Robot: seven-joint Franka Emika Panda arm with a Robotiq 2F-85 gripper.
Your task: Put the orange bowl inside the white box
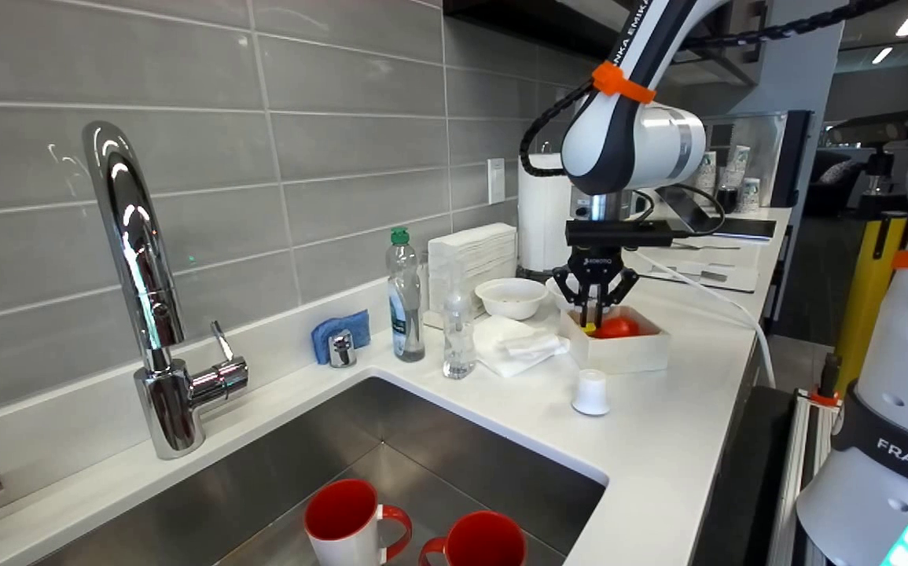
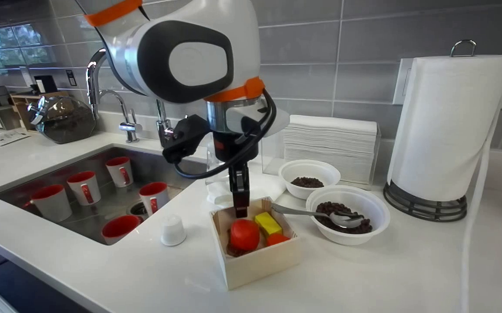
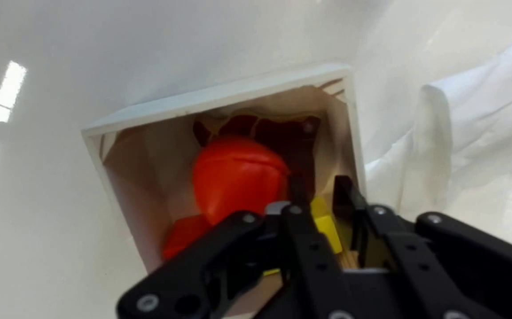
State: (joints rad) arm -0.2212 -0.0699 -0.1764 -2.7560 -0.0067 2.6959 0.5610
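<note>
The white box [image 1: 625, 355] is a pale, open-topped rectangular box on the counter, also in an exterior view [image 2: 261, 266] and the wrist view [image 3: 224, 94]. It holds a red rounded object [image 2: 245, 234], a yellow block [image 2: 268, 224], a smaller red-orange piece [image 2: 277, 238] and a dark brown piece. No shallow orange bowl can be made out; it is hidden or out of view. My gripper [image 1: 591, 316] points down into the box. In the wrist view its fingertips [image 3: 320, 190] stand a narrow gap apart beside the red object [image 3: 238, 179], with nothing visibly held.
Two white bowls [image 2: 348, 214] of dark beans stand beside the box, with a spoon [image 2: 294, 210] reaching toward its rim. A small white cup [image 1: 591, 393], bottles [image 1: 404, 303], crumpled napkin [image 1: 512, 346] and paper towel roll [image 2: 448, 130] are near. The sink holds several red-white mugs [image 2: 83, 188].
</note>
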